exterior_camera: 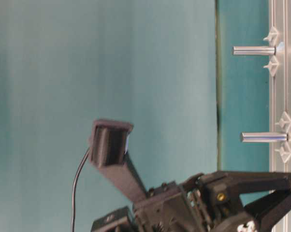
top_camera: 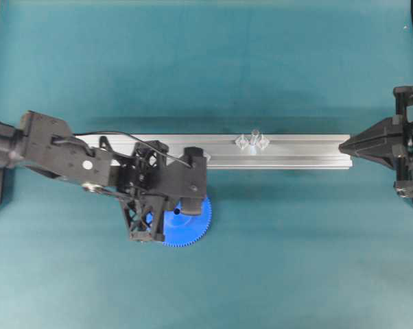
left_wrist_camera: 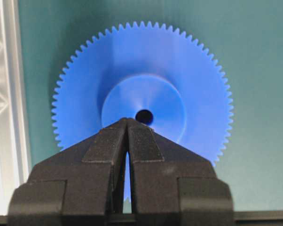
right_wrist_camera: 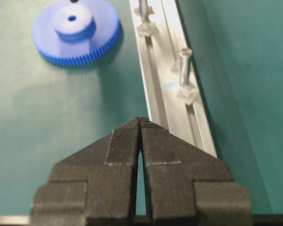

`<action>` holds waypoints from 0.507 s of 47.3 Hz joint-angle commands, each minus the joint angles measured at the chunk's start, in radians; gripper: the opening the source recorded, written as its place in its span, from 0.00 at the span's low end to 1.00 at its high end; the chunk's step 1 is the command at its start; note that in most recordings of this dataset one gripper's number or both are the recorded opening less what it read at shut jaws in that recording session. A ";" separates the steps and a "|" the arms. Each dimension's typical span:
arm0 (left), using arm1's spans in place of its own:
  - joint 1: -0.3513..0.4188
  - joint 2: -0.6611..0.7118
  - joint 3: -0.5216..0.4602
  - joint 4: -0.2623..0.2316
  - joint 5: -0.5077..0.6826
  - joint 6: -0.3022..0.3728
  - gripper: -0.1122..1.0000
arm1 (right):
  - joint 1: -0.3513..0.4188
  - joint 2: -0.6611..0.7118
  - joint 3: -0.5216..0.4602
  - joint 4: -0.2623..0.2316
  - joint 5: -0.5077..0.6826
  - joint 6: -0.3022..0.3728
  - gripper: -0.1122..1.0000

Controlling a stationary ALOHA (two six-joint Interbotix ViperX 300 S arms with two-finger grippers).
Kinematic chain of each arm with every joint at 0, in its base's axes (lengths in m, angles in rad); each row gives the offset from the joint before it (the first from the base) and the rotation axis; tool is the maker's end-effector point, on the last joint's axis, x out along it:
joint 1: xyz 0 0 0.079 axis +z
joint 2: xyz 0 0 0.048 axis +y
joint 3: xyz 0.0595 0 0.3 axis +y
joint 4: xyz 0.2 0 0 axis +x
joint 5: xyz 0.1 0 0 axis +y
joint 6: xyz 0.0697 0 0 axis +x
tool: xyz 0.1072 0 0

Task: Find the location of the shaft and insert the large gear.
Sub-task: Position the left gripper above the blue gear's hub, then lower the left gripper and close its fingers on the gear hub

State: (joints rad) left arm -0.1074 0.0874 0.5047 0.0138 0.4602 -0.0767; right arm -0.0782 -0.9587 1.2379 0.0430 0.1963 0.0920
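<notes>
left gripper (left_wrist_camera: pixel 127 123) clenched on nothing, just over the large gear (left_wrist_camera: pixel 142 89)

the large gear lies flat on the tabletop (top_camera: pixel 296 260) right below it. the shaft (top_camera: pixel 253 139) stands upright on the rail (top_camera: pixel 309 151), nearer the clenched right gripper (right_wrist_camera: pixel 139 120).

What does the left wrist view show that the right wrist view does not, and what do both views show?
Only the left wrist view shows the left gripper, shut, its tips over the hub of the large gear, close to the centre hole, holding nothing.

Only the right wrist view shows the right gripper, also shut and holding nothing, and two upright pegs standing on the aluminium rail: the nearer peg and a farther peg cut by the top edge.

Both show the gear lying flat on the green table beside the rail.
</notes>
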 commanded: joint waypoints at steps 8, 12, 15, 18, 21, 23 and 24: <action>-0.008 0.002 -0.051 0.003 0.026 0.003 0.11 | -0.006 0.008 -0.006 0.002 -0.003 0.009 0.11; -0.011 0.008 -0.058 0.003 0.038 0.015 0.11 | -0.006 0.008 -0.003 0.002 -0.003 0.009 0.11; -0.014 0.012 -0.064 0.002 0.046 0.028 0.11 | -0.006 0.008 0.003 0.002 -0.003 0.009 0.11; -0.017 0.014 -0.069 0.003 0.051 0.040 0.11 | -0.006 0.008 0.005 0.002 -0.003 0.009 0.11; -0.018 0.017 -0.075 0.002 0.054 0.048 0.11 | -0.006 0.008 0.005 0.002 -0.003 0.009 0.11; -0.018 0.018 -0.077 0.002 0.054 0.049 0.11 | -0.006 0.008 0.006 0.002 -0.003 0.009 0.11; -0.018 0.018 -0.077 0.003 0.054 0.049 0.11 | -0.006 0.008 0.006 0.002 -0.003 0.009 0.11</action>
State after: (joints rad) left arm -0.1181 0.1212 0.4510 0.0138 0.5139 -0.0291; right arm -0.0813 -0.9587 1.2548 0.0445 0.1979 0.0920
